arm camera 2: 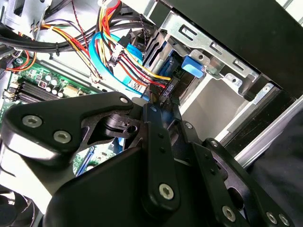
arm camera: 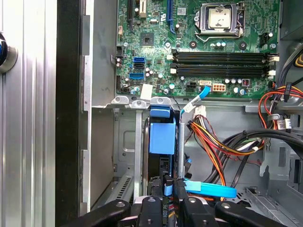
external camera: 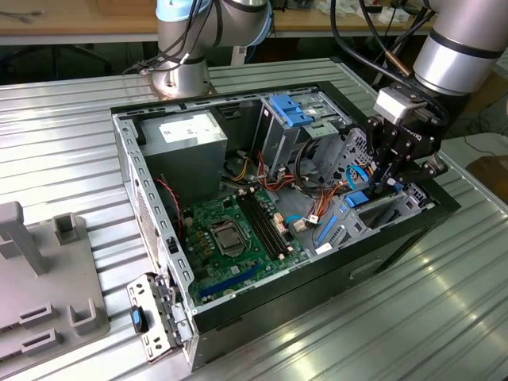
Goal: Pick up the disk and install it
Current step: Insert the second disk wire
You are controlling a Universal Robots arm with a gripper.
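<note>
The black multi-link gripper (external camera: 394, 165) reaches into the open black-and-silver computer case (external camera: 151, 208), at the drive bay beside the green motherboard (external camera: 232, 234), its jaws narrowed on the edge of the grey disk in its bright blue plastic carrier (arm camera: 162, 137), which stands upright in that bay.

Case (external camera: 151, 171): open computer chassis on ribbed metal table (external camera: 63, 143)
Gripper (external camera: 386, 176): lowered over drive bay
Disk (external camera: 356, 199): blue carrier in bay
</note>
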